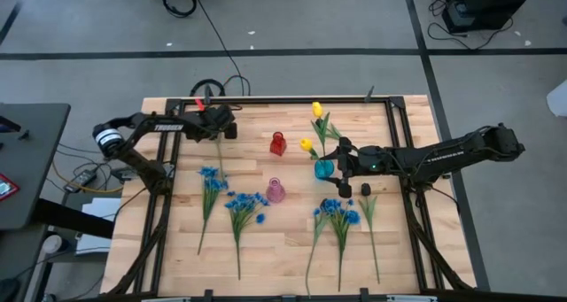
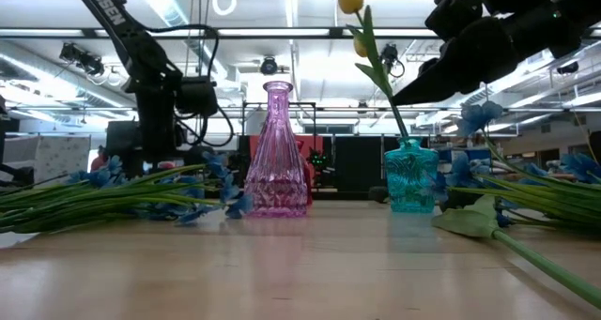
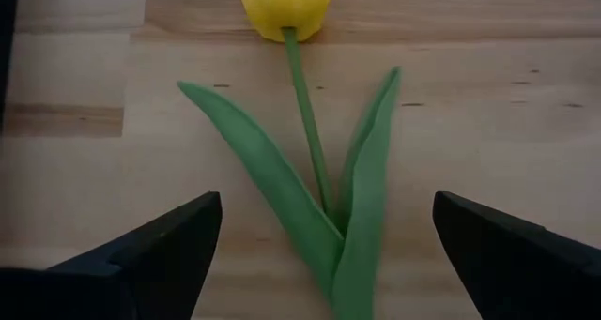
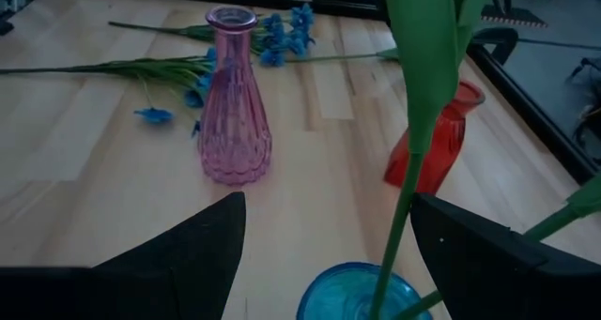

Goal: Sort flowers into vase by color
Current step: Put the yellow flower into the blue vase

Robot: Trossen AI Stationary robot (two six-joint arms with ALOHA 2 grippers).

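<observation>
A yellow tulip [image 3: 305,104] lies flat on the wooden table, its bud [image 3: 285,6] pointing away from my left gripper [image 3: 327,207]. That gripper hovers open over the stem and two leaves at the table's far left [image 1: 219,129]. A teal vase [image 1: 324,169] holds two yellow tulips [image 1: 316,109], upright by their stems. My right gripper [image 4: 329,203] stands open beside the vase, its fingers on either side of one tulip stem [image 4: 404,207]. A pink vase [image 1: 275,190] and a red vase [image 1: 278,143] stand mid-table.
Bunches of blue flowers [image 1: 210,182], [image 1: 244,205], [image 1: 337,213] lie on the table's near half, stems toward the near edge. A dark-budded flower [image 1: 366,191] lies near the right gripper. A black frame [image 1: 390,116] runs round the table's edges.
</observation>
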